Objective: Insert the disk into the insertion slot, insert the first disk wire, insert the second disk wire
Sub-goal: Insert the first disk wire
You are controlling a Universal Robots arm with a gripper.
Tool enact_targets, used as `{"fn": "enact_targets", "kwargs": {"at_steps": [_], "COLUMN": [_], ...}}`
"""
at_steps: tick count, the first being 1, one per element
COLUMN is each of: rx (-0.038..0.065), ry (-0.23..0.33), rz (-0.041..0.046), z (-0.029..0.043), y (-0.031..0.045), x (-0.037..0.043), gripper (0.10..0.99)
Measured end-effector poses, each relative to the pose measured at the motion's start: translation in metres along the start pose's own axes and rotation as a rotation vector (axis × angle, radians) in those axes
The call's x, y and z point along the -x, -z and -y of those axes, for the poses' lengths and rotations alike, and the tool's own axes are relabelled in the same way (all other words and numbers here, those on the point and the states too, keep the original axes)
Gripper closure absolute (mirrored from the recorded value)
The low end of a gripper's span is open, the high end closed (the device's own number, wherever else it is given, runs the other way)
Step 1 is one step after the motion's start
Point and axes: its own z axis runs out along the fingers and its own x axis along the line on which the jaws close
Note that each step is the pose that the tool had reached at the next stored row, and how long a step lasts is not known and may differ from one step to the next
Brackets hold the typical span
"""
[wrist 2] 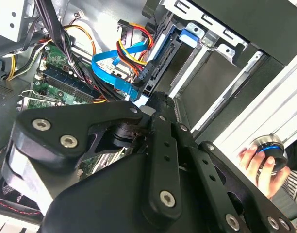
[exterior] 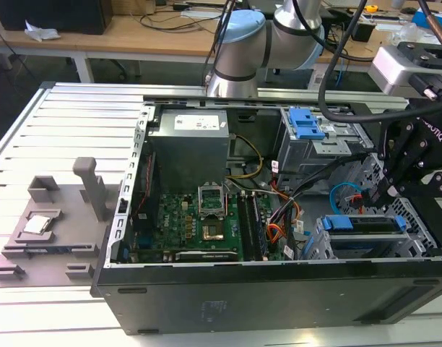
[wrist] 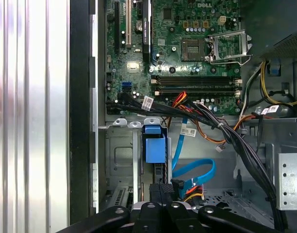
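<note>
The disk [exterior: 362, 223] sits in the slot [exterior: 318, 249]. The gripper [wrist: 162, 190] hovers beside the blue cable [wrist: 194, 170], jaws drawn together. I cannot tell whether they hold anything.

the flat hard drive in its bright blue plastic carrier [exterior: 362, 223] shows little but its blue front handle in the exterior view; the rest is hidden inside the grey perforated sheet-metal drive cage [exterior: 319, 247]. cables half cover the black gripper [exterior: 386, 194] there, and whether it grips anything cannot be told. the pale blue-and-silver robot arm [exterior: 250, 43] is cut off by the picture's edge. in the second wrist view the gripper's black linkage hides part of a person's hand [wrist 2: 257, 165].
</note>
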Motion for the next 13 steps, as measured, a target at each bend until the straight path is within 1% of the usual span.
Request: {"fn": "enact_targets", "kwargs": {"at_steps": [3,6,7,9,11,12,13], "rx": [0.000,0.000,0.000,0.001,0.004,0.005,0.005], "ry": [0.000,0.000,0.000,0.000,0.000,-0.011,-0.017], "rz": [0.0000,0.0000,0.0000,0.0002,-0.0003,0.0005,0.0008], "z": [0.0001,0.0001,0.0003,0.0074,0.0193,0.0193,0.0194], "y": [0.0000,0.0000,0.0000,-0.0007,-0.0033,-0.0068,-0.0081], "x": [0.0000,0.0000,0.0001,0.0009,0.0038,0.0057,0.0061], "gripper": [0.973,0.784,0.784,0.784,0.784,0.784,0.784]}}
